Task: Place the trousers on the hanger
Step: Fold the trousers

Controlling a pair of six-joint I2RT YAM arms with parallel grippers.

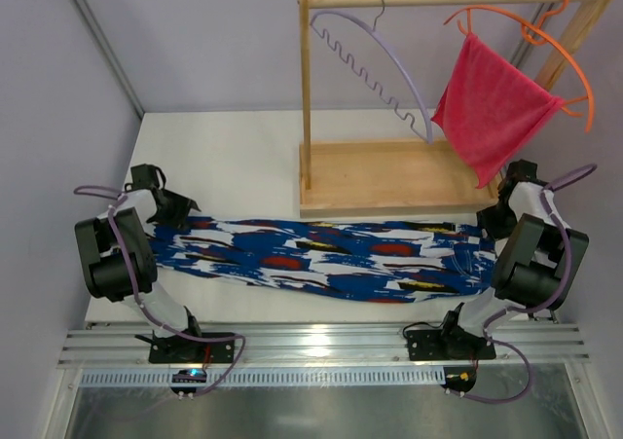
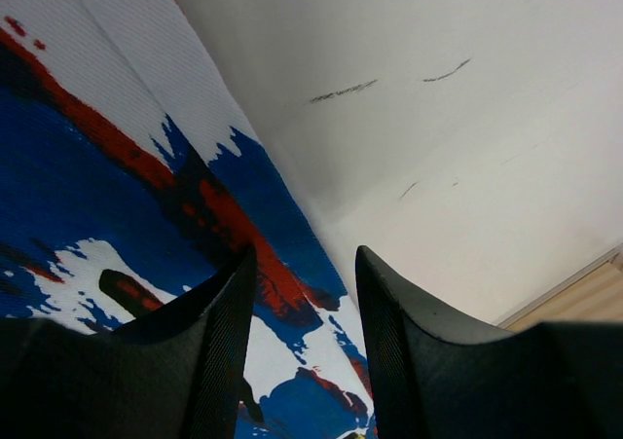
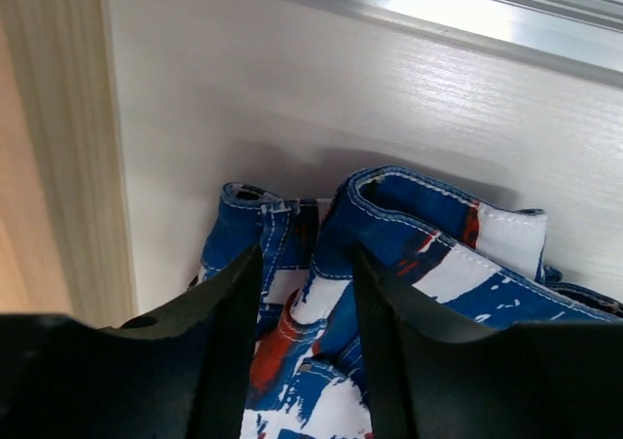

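The blue patterned trousers (image 1: pixel 321 259) lie stretched flat across the table from left to right. My left gripper (image 1: pixel 185 208) stands over the far edge of their left end. In the left wrist view its jaws (image 2: pixel 304 254) are apart and straddle that edge, with the cloth (image 2: pixel 117 196) lying flat beneath. My right gripper (image 1: pixel 487 223) is at the right end. Its jaws (image 3: pixel 305 249) are apart around a raised fold near the waistband (image 3: pixel 419 215). The lavender hanger (image 1: pixel 389 64) with the wavy bar hangs empty from the wooden rail, left of the middle.
A wooden rack stands at the back of the table on its tray base (image 1: pixel 380 176), just behind the trousers. An orange hanger (image 1: pixel 560 45) on the rail's right end carries a pink-red cloth (image 1: pixel 492 103). A metal rail (image 1: pixel 321 347) runs along the near edge.
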